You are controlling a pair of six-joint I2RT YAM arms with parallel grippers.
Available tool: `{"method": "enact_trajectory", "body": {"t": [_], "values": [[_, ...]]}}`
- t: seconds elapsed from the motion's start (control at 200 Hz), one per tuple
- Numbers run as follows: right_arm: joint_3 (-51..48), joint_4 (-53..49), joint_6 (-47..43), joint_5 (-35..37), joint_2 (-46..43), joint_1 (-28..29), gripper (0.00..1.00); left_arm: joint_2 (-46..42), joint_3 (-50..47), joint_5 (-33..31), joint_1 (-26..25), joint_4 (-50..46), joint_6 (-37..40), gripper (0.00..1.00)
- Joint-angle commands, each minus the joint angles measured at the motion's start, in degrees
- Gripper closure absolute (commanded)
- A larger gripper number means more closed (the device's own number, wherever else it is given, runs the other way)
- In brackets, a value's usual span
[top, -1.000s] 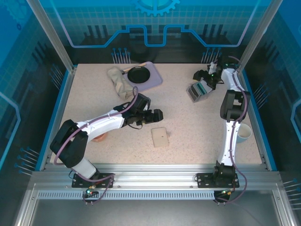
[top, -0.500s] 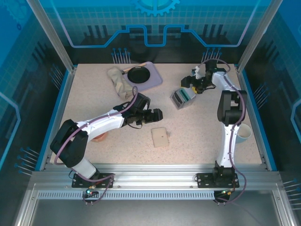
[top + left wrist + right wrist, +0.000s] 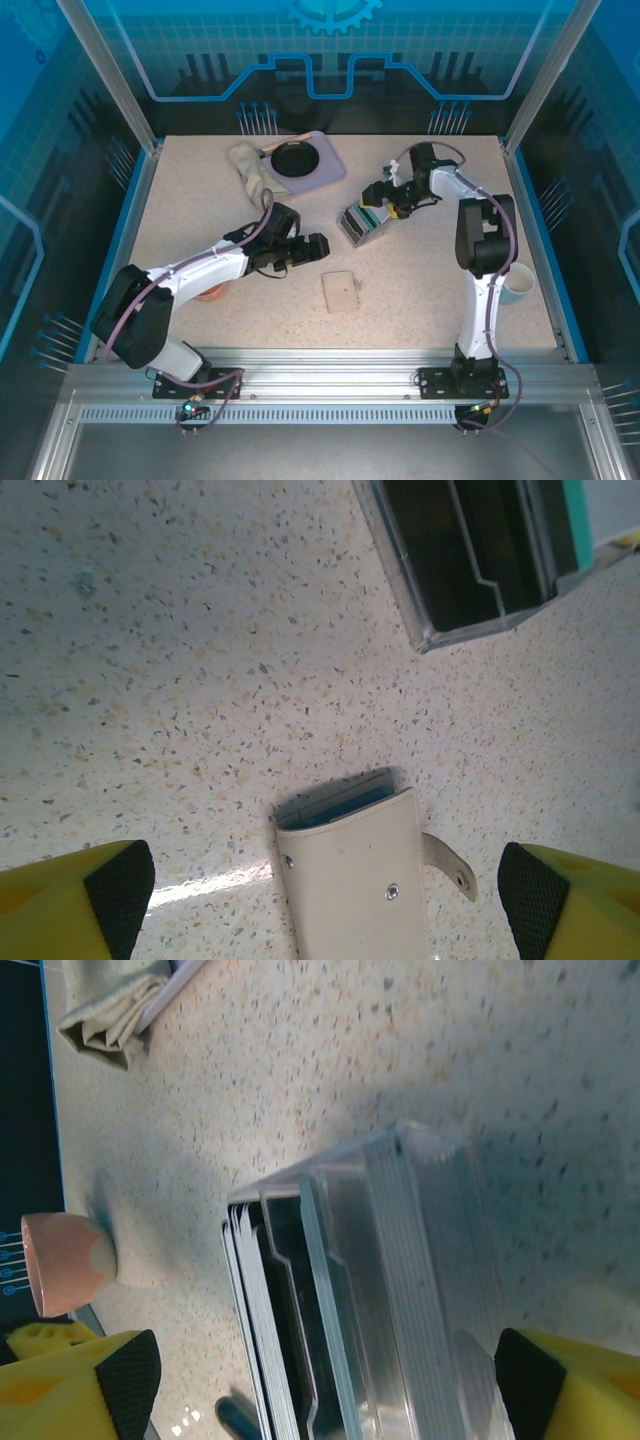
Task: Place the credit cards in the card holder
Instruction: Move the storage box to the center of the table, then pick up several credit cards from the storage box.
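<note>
The credit cards (image 3: pixel 258 1330) stand edge-on as white, dark and teal stripes in a clear box (image 3: pixel 420 1290). That box lies between the fingers of my open right gripper (image 3: pixel 325 1385). The right pad (image 3: pixel 525 1385) is against its wall and the left pad (image 3: pixel 125 1380) is apart from it. From above, the box (image 3: pixel 360 222) sits mid-table by the right gripper (image 3: pixel 381 204). The tan card holder (image 3: pixel 341 291) lies folded near the front. My left gripper (image 3: pixel 312 250) hovers open behind and to the left of it. In the left wrist view the card holder (image 3: pixel 360 880) shows its snap, side tab and a blue edge.
A purple tray (image 3: pixel 325 172) with a black bowl (image 3: pixel 294 158) and a crumpled cloth (image 3: pixel 250 168) sit at the back left. A white cup (image 3: pixel 518 283) stands by the right arm. A pink cup (image 3: pixel 212 292) lies under the left arm.
The right gripper has swept left and toward the front, and the card box has travelled with it from the back right to mid-table. The left gripper drew slightly left.
</note>
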Motion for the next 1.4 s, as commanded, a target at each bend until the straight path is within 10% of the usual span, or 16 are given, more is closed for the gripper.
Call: {"method": "enact_trajectory", "body": {"t": [0.0,0.22,0.61,0.885,1.396], "values": [[-3.03,3.74,2.0,-2.39,-5.43,2.11,0.11,-1.97,-1.56,0.02,0.65,1.05,-0.58,0.07],[-5.12,-0.2,-1.04,-1.5,-7.77,3.34,0.11,-2.95,-3.93,1.06,1.82,4.83,-2.31,0.05],[-3.13,-6.59,-1.82,45.99,-18.29,14.22,0.16,-4.5,-8.0,1.44,6.31,9.55,-6.15,0.01],[-1.82,-5.15,-3.25,53.9,-12.34,26.83,0.29,-4.54,-9.4,1.94,8.02,10.81,-8.21,0.01],[5.43,-8.31,-3.74,62.14,-1.86,30.24,0.4,-6.19,-11.05,0.96,8.19,10.81,-8.25,0.01]]}}
